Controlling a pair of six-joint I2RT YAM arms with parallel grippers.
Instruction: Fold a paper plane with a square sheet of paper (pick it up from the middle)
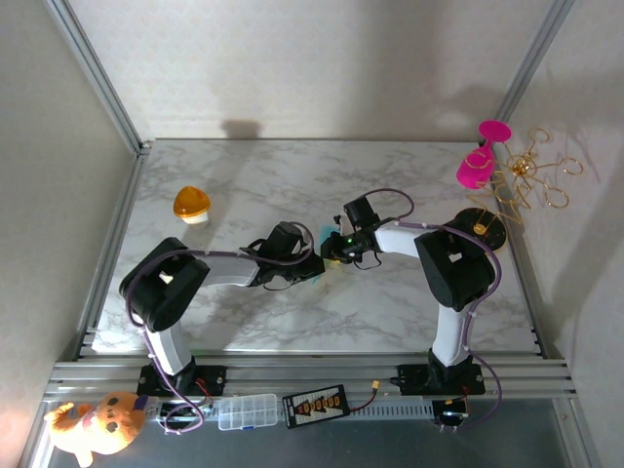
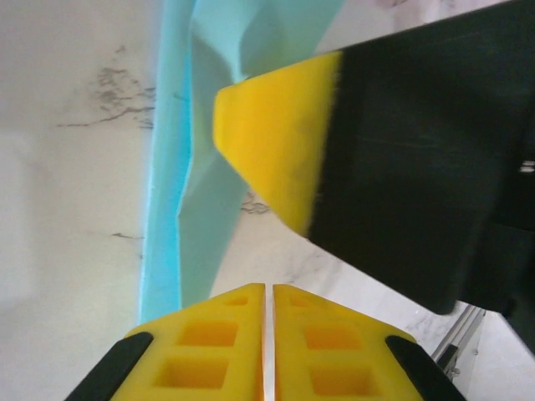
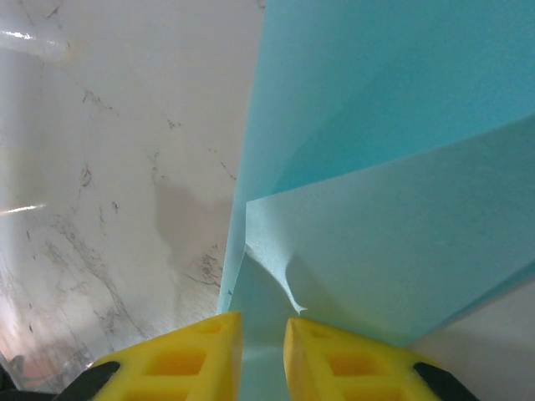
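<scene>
Setting: you are at a robotics lab test cell. Evidence: marble-pattern table (image 1: 292, 185) framed by aluminium rails (image 1: 322, 372), plain white enclosure walls (image 1: 312, 58), exposed cabling, parts box (image 1: 247, 410), battery charger (image 1: 315, 404).

Both arms reach inward and meet at mid-tabletop. Left gripper (image 2: 267, 334): yellow fingers (image 2: 209, 342) pressed together, only a hairline seam between them. Right gripper (image 3: 263, 351): fingers (image 3: 334, 359) nearly closed, narrow gap. Right gripper's yellow pad and black body (image 2: 401, 159) sit just ahead of the left wrist camera.
</scene>
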